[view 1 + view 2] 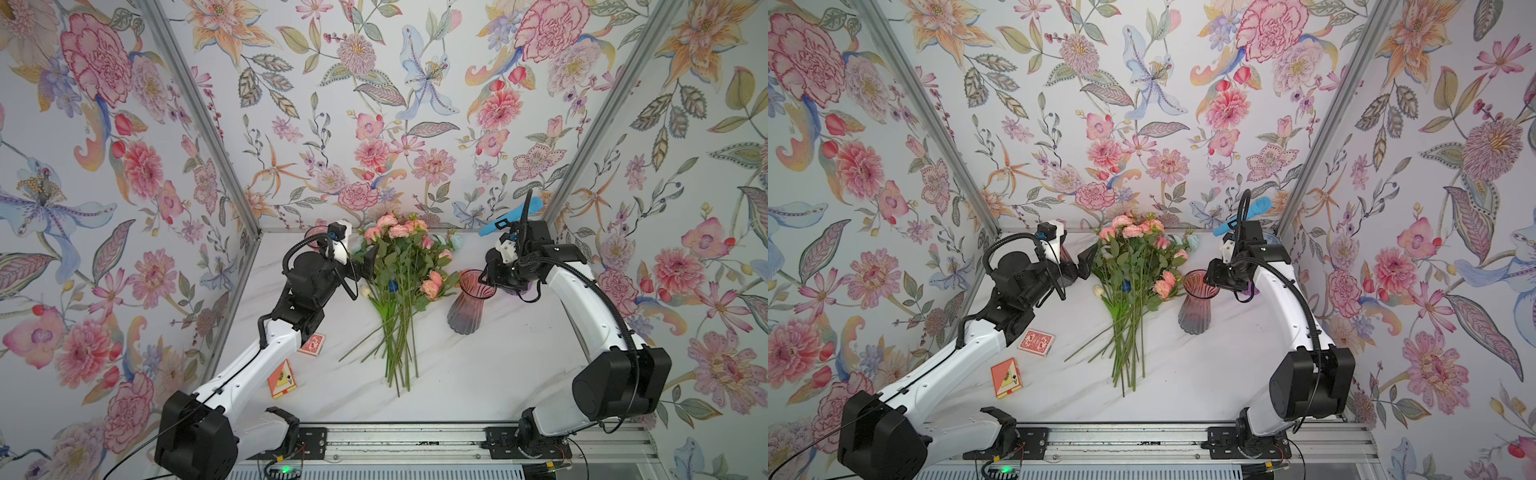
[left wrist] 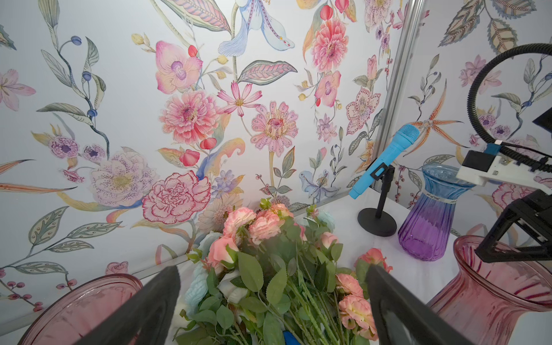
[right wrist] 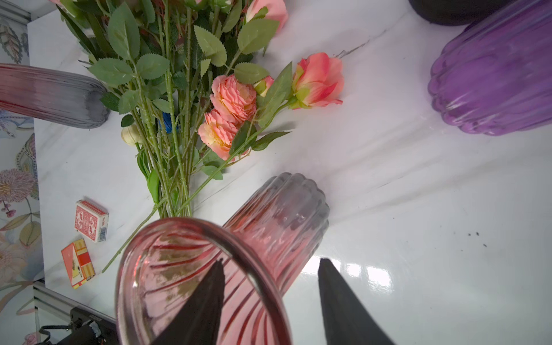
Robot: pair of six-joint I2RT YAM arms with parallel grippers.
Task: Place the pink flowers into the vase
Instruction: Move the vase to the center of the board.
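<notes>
Jaws of the right pincer (image 3: 271, 260) apart, astride the rim of the pink vase (image 3: 277, 209): one finger (image 3: 206, 298) inside the mouth, the other outside, with the glass not pinched between them. In both top views, at the side of the rim away from the flowers. Vase itself upright on the white marbled bench (image 1: 478, 374), ribbed, pink at the top and grey toward the foot.

Wide open and holding nothing, the left pincer (image 2: 271, 268), raised at the left edge of the bunch, with leaves and stems showing between its two fingers in the wrist view. Contact with the leaves not possible to tell.

Between the two arms, the pink flowers (image 1: 398, 230), lying flat on the bench in one bunch with some white and pale blue blooms (image 2: 198, 280). Heads toward the back wall, green stems fanned toward the robot's base. Two salmon heads (image 3: 231, 98) and one rose just beside the vase, outside it.

Further out: a second pink vase (image 2: 83, 304) behind the left wrist. A blue-to-purple vase (image 2: 430, 221) and a blue toy microphone (image 2: 385, 161) on a black stand in the far right corner. Two playing-card boxes (image 1: 1036, 343) on the bench near the left arm.
</notes>
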